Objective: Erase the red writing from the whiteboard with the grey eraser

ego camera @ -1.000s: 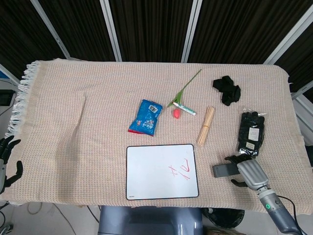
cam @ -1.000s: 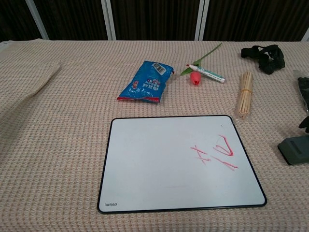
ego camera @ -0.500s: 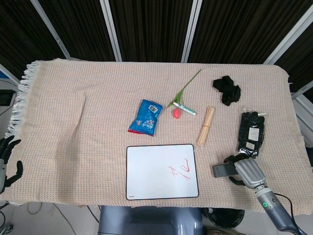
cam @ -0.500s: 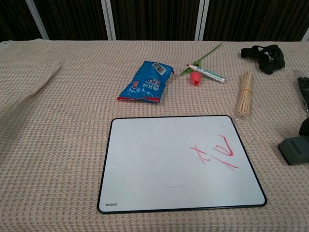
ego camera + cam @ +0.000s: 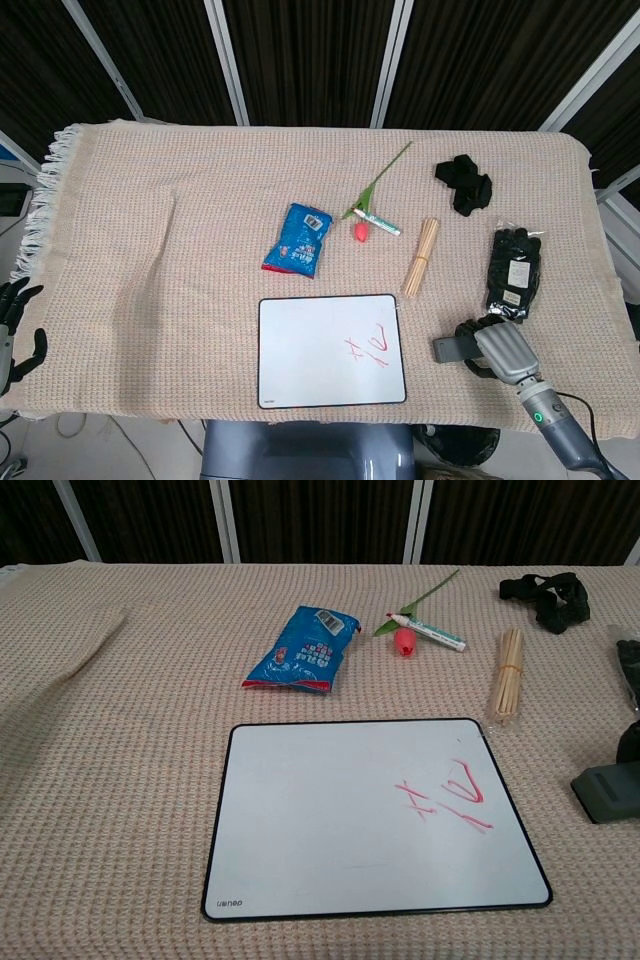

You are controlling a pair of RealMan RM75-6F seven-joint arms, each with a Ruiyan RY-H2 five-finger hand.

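The whiteboard (image 5: 300, 350) lies flat near the table's front edge, with red writing (image 5: 370, 348) on its right part. The red writing (image 5: 445, 792) on the whiteboard (image 5: 320, 820) shows larger in the chest view. To the right of the board, on the cloth, sits the grey eraser (image 5: 450, 348). My right hand (image 5: 502, 350) grips its right end, with fingers curled around it from both sides. The chest view shows the eraser (image 5: 606, 792) at the right edge, with only dark fingers (image 5: 630, 743) above it. My left hand (image 5: 15, 330) hangs off the table's left side, holding nothing, fingers apart.
Behind the board lie a blue snack packet (image 5: 299, 239), a red flower (image 5: 358, 232) with a green stem, a marker pen (image 5: 380, 223) and a bundle of wooden sticks (image 5: 422, 257). A black packaged item (image 5: 514, 272) lies just beyond my right hand. A black cloth lump (image 5: 464, 183) sits far right.
My right hand has drawn closer around the eraser, and the eraser has shifted slightly to the left. The left hand has not moved.
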